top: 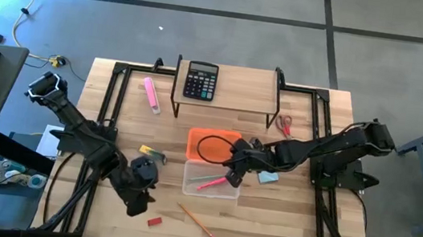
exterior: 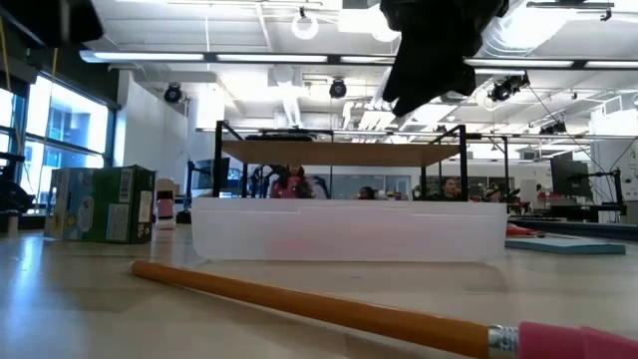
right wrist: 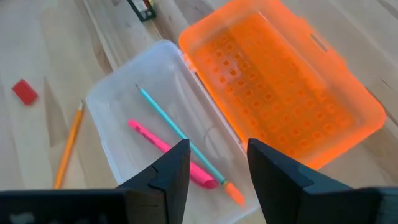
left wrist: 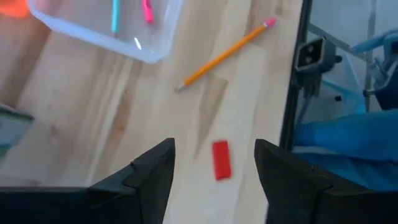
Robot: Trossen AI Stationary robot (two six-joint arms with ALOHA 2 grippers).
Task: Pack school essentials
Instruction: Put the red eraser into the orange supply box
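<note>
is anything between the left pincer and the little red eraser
Nothing visible. The left pincer is open above bare wood, and the red eraser lies in the gap between its fingers. The orange pencil and the clear box lie farther off.

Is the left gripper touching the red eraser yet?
Apart. In the left wrist view the open left gripper hangs above the red eraser, which lies free on bare wood between the fingers.

Low view: pencil (exterior: 329,309) cut off at right edge, box (exterior: 349,231) contents just a pink blur. Notepad (top: 270,177) half hidden under right arm.
</note>
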